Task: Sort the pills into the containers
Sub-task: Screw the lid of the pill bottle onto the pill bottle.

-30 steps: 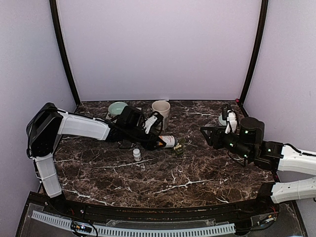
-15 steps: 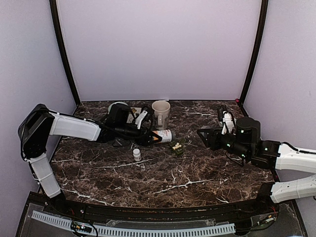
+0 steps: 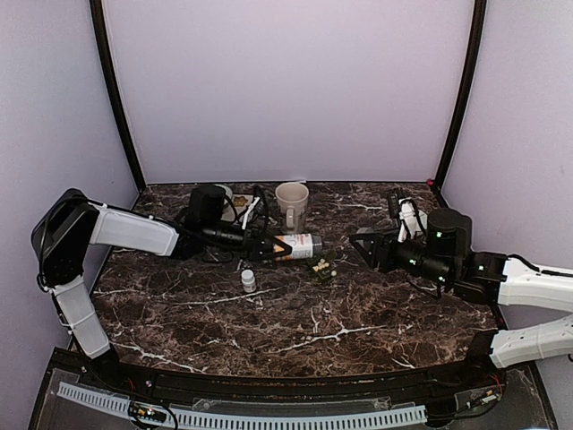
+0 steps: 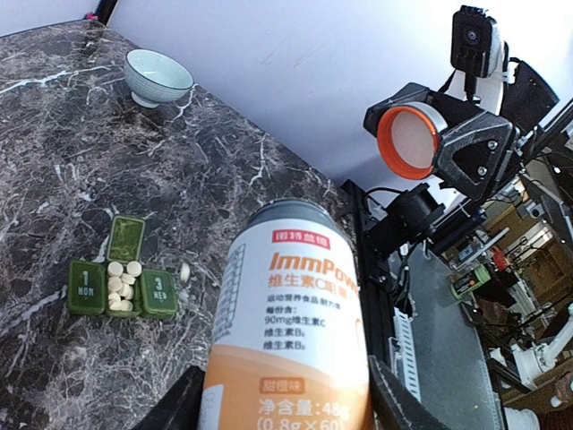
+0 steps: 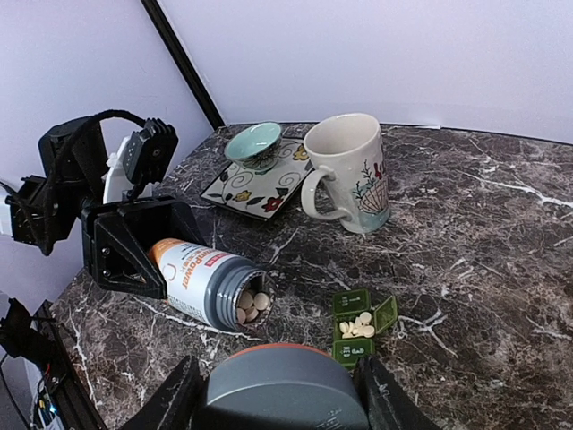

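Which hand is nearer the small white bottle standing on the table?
Left. The left hand, gripping the pill bottle, is just beyond the small white bottle; the right hand, holding the cap, is well off to its right.

Robot lab booth: blank walls (image 3: 286, 90), marble tabletop (image 3: 358, 309)

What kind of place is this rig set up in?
Most likely a lab test booth, not a home. A marble-pattern tabletop is boxed in by plain pale walls on black frame posts. The left wrist view also shows cluttered gear past the table edge.
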Action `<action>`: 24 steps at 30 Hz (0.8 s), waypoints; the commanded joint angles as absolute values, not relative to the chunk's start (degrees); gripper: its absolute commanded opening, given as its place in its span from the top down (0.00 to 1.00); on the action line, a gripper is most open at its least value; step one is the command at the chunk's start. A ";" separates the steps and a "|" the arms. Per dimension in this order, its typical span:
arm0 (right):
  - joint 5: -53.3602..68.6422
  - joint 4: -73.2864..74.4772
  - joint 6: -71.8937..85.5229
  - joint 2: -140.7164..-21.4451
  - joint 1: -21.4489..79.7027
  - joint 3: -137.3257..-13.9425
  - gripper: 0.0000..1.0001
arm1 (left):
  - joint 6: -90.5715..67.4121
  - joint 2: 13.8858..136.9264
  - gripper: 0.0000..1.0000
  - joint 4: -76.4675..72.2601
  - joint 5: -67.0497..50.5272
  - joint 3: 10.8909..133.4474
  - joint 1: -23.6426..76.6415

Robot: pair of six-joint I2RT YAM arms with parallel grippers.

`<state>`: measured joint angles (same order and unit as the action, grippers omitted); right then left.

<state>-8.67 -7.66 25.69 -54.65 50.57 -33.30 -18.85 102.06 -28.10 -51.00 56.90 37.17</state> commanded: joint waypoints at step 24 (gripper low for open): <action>1.12 -17.60 21.45 -60.62 51.66 -37.28 0.87 | -47.31 103.83 1.00 -62.27 -69.55 52.03 32.87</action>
<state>-1.04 -13.39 22.55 -59.37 51.24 -35.83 -42.70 103.72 -54.85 -66.11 52.16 32.88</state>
